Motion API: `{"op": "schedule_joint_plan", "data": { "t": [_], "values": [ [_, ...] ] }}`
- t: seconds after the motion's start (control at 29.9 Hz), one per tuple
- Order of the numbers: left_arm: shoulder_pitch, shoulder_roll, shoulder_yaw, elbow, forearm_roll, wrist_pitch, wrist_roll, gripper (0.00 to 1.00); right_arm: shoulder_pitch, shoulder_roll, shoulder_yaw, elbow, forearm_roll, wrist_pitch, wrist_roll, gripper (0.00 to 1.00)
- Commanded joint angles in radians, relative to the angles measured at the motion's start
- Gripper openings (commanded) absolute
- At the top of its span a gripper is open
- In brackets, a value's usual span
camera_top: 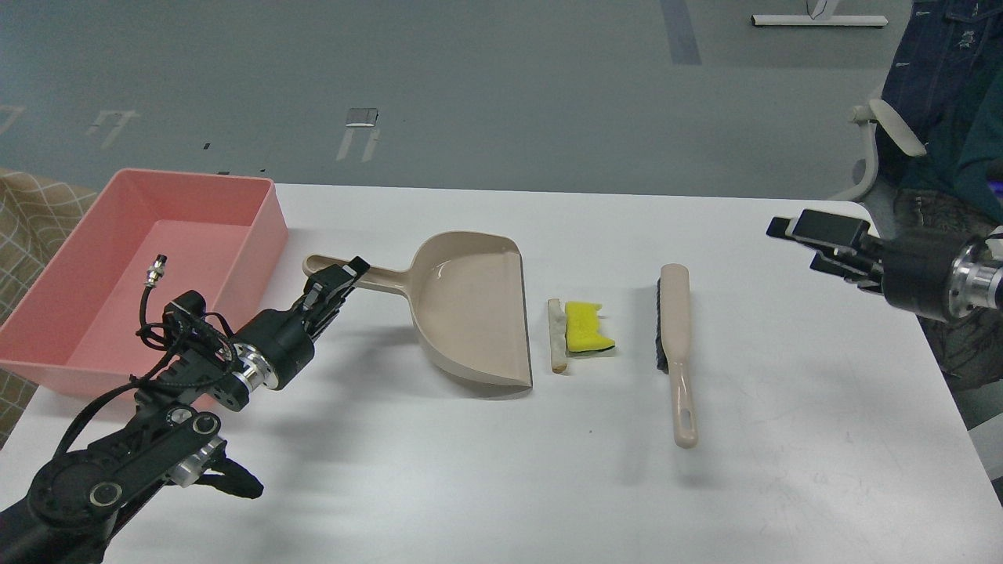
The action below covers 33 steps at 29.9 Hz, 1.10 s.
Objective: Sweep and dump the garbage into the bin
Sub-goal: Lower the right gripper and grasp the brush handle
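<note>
Left gripper over dustpan handle, grip unclear. Pink bin left of it, apparently empty. Sponge piece, bread wedge beyond dustpan mouth. Right gripper spread, empty.

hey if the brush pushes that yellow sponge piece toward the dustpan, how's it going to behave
The yellow sponge piece looks small and foamy, so probably light and easily slid. It lies flat, so rolling seems unlikely. It touches the beige wedge, so both would likely move together toward the dustpan.

dustpan, brush, white table
</note>
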State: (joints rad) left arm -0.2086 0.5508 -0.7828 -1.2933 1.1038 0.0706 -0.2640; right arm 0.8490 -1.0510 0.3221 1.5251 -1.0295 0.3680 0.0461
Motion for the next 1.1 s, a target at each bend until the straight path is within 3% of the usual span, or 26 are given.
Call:
{"op": "schedule_joint_plan", "data": {
  "t": [0.0,0.3,0.64,0.8,0.94,1.07],
  "values": [
    [-0.002,0.000,-0.001,-0.001,0.001,0.000,0.000,0.00,-0.004,-0.026,-0.057,0.078,-0.082,0.003,-0.018,1.00],
    [-0.002,-0.003,0.001,-0.014,0.004,-0.002,-0.001,0.00,-0.021,0.022,-0.113,0.107,-0.096,0.003,-0.097,1.00],
    [-0.005,-0.005,0.001,-0.015,0.004,-0.002,0.000,0.00,-0.034,0.127,-0.127,0.101,-0.100,0.002,-0.138,0.97],
    [-0.003,-0.005,0.001,-0.017,0.004,-0.002,0.000,0.00,-0.039,0.157,-0.141,0.096,-0.121,0.002,-0.141,0.92],
    [-0.003,-0.005,-0.001,-0.017,0.004,-0.002,0.000,0.00,-0.039,0.192,-0.163,0.096,-0.158,0.000,-0.146,0.78],
    [-0.003,-0.003,0.001,-0.017,0.004,-0.002,-0.001,0.00,-0.041,0.198,-0.169,0.092,-0.161,-0.001,-0.147,0.71]
  ]
}}
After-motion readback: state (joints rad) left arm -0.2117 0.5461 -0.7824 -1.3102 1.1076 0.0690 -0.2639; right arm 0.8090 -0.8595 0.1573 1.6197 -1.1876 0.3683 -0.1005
